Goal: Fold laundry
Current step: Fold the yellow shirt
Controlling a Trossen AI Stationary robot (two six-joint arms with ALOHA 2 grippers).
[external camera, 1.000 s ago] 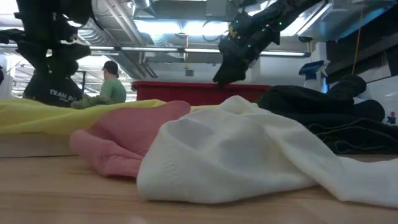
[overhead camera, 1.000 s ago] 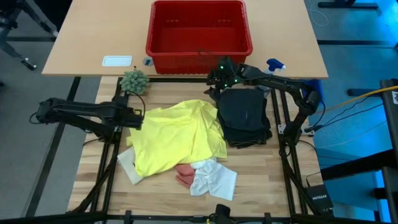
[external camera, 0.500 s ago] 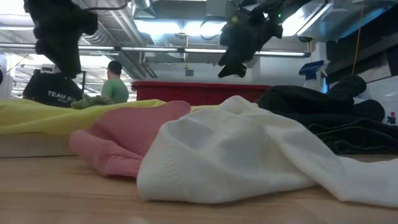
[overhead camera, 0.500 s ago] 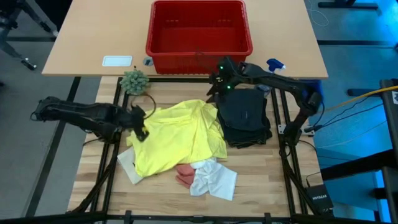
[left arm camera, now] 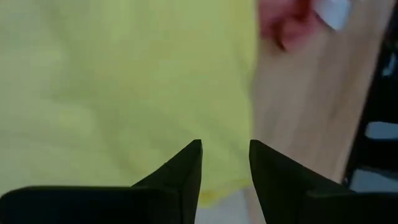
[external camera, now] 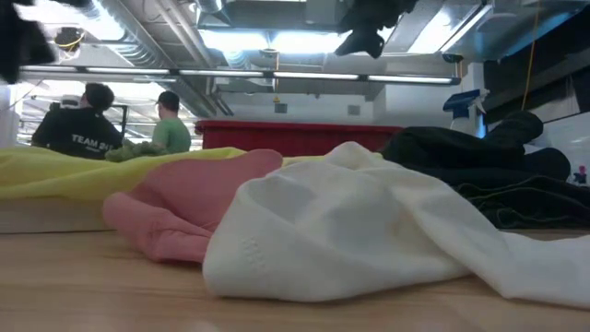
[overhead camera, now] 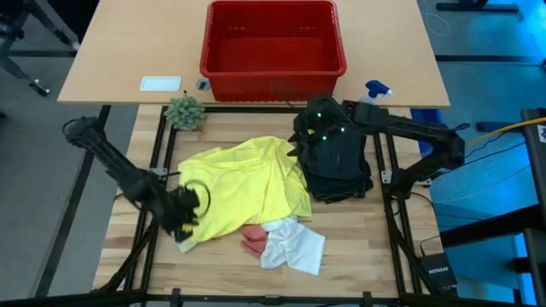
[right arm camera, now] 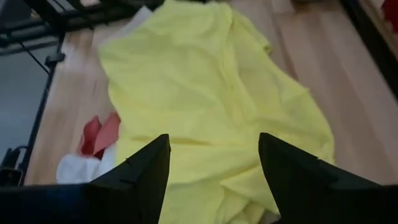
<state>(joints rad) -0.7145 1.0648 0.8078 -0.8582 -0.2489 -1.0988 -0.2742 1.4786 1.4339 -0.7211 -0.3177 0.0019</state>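
At about eight o'clock on the pale wooden worktop (overhead camera: 341, 234), my left end effector (overhead camera: 182, 220) sits low over the near-left corner of the crumpled bright yellow cotton T-shirt (overhead camera: 243, 188); its two dark fingers (left arm camera: 181, 177) stand a narrow gap apart with yellow cloth beneath them, and I cannot tell whether they pinch any of it. Beside that corner, a flat white folded cloth (overhead camera: 173, 222) pokes out from under the shirt. At ten o'clock a small fuzzy green plant-like ball (overhead camera: 184, 111) rests on the worktop's far-left edge, and past it a small white rectangular tray (overhead camera: 160, 83) lies on the tan table. The yellow shirt fills the middle. At six o'clock, touching its near hem, lie a small rumpled pink cloth (overhead camera: 252, 238) and, just right of it, a small crumpled white cloth (overhead camera: 293, 246). At twelve o'clock stands the red plastic laundry basket (overhead camera: 273, 41). At two o'clock the folded dark black trousers (overhead camera: 336, 166) lie against the shirt's right edge, and my right end effector (overhead camera: 300, 139) hangs above their far-left part, fingers (right arm camera: 135, 173) spread wide and holding nothing. Beyond, a blue-topped spray bottle (overhead camera: 376, 89) lies near one o'clock.
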